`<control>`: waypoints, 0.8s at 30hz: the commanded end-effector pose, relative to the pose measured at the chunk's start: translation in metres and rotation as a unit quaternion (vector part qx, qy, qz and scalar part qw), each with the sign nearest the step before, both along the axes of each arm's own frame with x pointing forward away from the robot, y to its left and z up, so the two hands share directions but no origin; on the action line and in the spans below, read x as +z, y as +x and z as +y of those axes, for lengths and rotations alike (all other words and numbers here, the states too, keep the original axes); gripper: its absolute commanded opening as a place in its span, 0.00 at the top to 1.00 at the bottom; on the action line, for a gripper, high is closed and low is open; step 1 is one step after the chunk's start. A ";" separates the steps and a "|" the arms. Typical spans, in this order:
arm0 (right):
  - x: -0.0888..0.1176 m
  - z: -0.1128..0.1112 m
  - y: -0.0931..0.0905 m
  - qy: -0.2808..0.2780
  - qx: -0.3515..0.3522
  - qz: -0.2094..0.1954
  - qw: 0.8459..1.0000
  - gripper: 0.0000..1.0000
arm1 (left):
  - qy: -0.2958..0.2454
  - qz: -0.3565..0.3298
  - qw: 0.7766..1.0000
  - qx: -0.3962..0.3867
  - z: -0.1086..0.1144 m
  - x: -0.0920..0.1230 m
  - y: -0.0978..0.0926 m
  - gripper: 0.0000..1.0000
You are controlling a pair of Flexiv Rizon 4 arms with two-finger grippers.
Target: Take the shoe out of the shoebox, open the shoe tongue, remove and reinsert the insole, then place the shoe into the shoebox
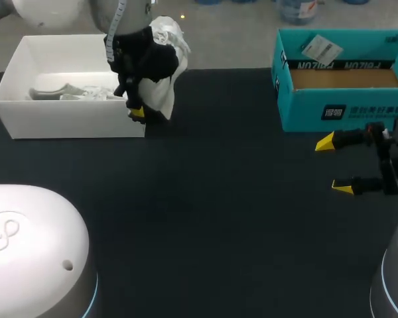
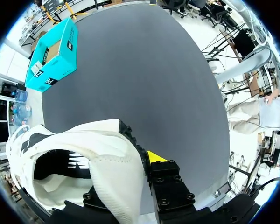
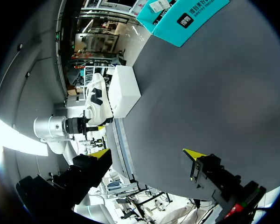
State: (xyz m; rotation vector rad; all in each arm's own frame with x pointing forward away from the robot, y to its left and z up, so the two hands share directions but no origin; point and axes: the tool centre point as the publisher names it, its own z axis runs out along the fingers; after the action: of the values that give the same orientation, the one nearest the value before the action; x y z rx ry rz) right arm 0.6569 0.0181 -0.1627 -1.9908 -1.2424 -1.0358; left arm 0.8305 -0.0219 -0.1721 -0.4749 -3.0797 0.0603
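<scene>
My left gripper (image 1: 136,110) is shut on the collar of a white shoe with black trim (image 1: 164,78), held in the air over the right end of the white shoebox (image 1: 26,112). In the left wrist view the shoe (image 2: 84,158) fills the space between the fingers; one yellow fingertip (image 2: 155,157) shows outside its wall, the other is hidden inside. My right gripper (image 1: 339,165) stands open and empty just in front of the teal box (image 1: 345,106). The right wrist view shows its own gripper (image 3: 147,154) open, with the shoe (image 3: 97,100) far off beside the white shoebox (image 3: 123,91).
The white shoebox holds crumpled white paper or another shoe (image 1: 73,91). The open teal box (image 2: 53,53) at the back right has a brown floor and a loose card (image 1: 322,48). Dark table surface (image 1: 239,199) lies between the two arms.
</scene>
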 end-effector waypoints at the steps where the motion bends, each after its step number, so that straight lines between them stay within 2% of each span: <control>1: 0.002 -0.001 -0.011 -0.002 -0.006 -0.003 1.000 0.00 | -0.010 0.011 1.000 0.000 0.041 -0.001 0.029 1.00; 11: 0.002 -0.001 -0.011 -0.002 -0.006 -0.003 1.000 0.00 | -0.001 0.012 1.000 0.006 0.113 -0.004 0.093 1.00; 24: 0.002 -0.001 -0.011 -0.002 -0.006 -0.003 1.000 0.00 | 0.012 0.012 1.000 0.004 0.189 -0.015 0.153 1.00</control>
State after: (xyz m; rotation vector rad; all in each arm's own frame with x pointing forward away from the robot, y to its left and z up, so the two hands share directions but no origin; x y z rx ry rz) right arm 0.6569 0.0181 -0.1627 -1.9908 -1.2425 -1.0358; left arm 0.9664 0.1547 -0.1853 -0.4577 -3.0752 0.0043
